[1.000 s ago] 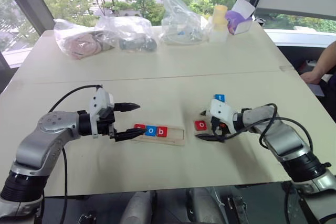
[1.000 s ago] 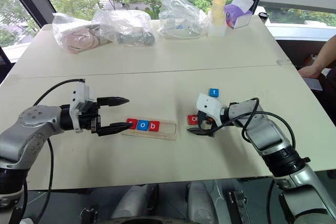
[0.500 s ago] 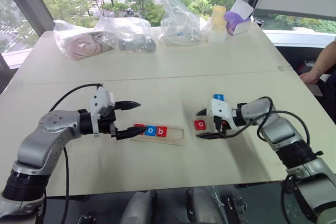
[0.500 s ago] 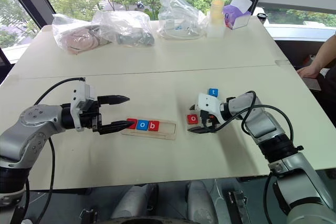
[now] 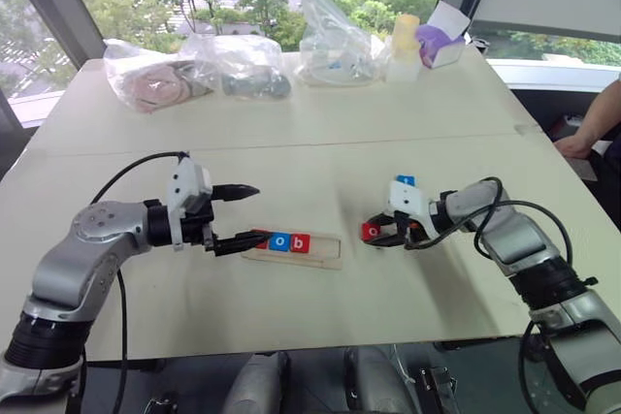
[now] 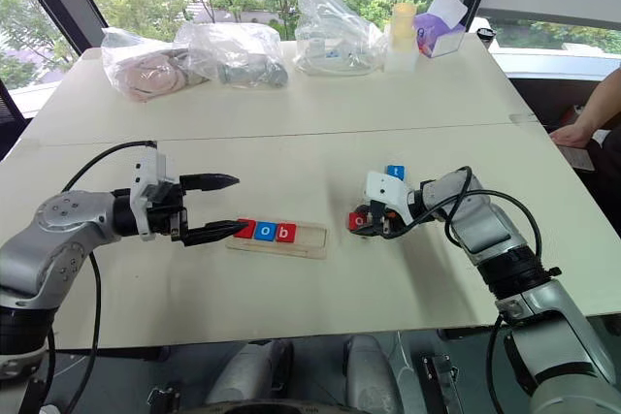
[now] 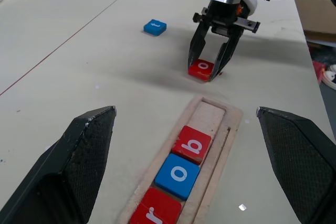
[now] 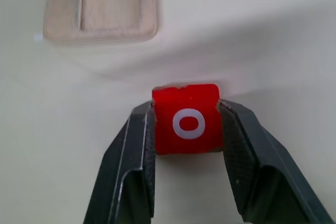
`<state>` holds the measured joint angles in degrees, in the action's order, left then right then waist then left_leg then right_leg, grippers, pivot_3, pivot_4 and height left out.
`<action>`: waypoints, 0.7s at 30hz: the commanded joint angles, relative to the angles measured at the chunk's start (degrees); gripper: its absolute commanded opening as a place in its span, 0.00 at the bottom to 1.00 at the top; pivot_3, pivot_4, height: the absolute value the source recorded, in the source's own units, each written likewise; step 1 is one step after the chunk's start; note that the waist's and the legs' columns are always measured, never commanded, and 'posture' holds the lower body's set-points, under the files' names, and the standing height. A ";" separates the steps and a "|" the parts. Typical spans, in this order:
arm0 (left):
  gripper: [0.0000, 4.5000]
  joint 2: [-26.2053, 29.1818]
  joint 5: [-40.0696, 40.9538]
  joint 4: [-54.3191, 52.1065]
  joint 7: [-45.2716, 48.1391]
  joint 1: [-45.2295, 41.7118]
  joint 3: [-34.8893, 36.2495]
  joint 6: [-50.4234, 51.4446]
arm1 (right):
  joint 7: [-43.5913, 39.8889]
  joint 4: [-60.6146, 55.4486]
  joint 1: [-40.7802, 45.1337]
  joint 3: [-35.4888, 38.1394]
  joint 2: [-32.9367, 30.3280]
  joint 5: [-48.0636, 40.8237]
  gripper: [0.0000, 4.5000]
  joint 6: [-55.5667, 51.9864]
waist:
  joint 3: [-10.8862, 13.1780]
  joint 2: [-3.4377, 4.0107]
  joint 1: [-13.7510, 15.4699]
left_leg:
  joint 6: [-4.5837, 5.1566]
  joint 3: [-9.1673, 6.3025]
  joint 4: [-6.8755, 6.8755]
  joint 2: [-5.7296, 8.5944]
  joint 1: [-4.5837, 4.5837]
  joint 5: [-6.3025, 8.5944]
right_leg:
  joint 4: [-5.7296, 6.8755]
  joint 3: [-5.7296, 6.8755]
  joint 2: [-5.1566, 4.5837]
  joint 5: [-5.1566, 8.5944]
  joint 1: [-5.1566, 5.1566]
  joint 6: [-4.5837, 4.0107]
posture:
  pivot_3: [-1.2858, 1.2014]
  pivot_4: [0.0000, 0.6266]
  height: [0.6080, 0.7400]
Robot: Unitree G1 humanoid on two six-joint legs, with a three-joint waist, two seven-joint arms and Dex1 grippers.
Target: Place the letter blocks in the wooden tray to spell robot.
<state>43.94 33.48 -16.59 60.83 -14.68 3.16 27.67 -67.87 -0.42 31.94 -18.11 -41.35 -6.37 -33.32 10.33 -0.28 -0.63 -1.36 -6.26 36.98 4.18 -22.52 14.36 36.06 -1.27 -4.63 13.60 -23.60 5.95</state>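
Right gripper [image 8: 186,129] clamped small red square "o" tile [image 8: 186,117] on table, just beside long pale wooden tray [image 7: 212,119], ready for 4th slot. Left gripper [image 5: 241,214] hovered wide open at tray's "r" end. Blue "t" tile [image 7: 155,27] waited nearby.

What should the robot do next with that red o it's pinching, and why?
Probably lift it and carry it to the wooden tray. The right gripper is shut on the red o block, which sits on the table. The tray holds r, o, b, and the bare slot after b is next. The blue t block lies apart.
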 commanded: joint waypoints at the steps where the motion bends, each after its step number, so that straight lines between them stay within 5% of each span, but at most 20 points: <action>1: 1.00 0.70 0.54 -1.33 1.08 -0.14 0.92 -0.42 | 3.76 -14.80 0.59 4.47 2.14 -7.00 0.26 -15.22 | 0.01 0.01 -0.22 | 0.00 0.00 -0.02 -0.01 -0.06 0.00 | 0.02 -0.02 0.00 0.00 -0.08 0.00 | 0.52 0.24 1.00; 9: 1.00 2.68 1.68 -4.10 3.30 1.50 1.47 0.68 | 14.14 -26.40 -0.10 -1.59 6.04 -8.06 0.26 -28.70 | 0.02 0.01 0.02 | -0.01 -0.01 -0.12 -0.02 -0.11 0.01 | -0.03 0.00 -0.04 0.01 -0.14 -0.02 | 0.52 0.24 1.00; 21: 1.00 3.08 1.71 -4.43 3.02 1.51 1.80 0.90 | 21.37 -19.59 3.18 -8.45 9.46 -4.40 0.26 -24.84 | 0.02 0.01 -0.14 | -0.01 0.00 -0.13 -0.02 -0.12 0.01 | -0.02 0.01 0.01 0.00 -0.19 0.00 | 0.52 0.24 1.00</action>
<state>46.16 34.43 -19.20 63.89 -13.07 3.20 28.54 -46.82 -19.49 33.65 -26.58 -32.34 -11.29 -59.52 10.36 -0.27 -0.77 -1.37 -6.26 36.85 4.16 -22.64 14.37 36.05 -1.25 -4.62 13.60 -23.79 5.95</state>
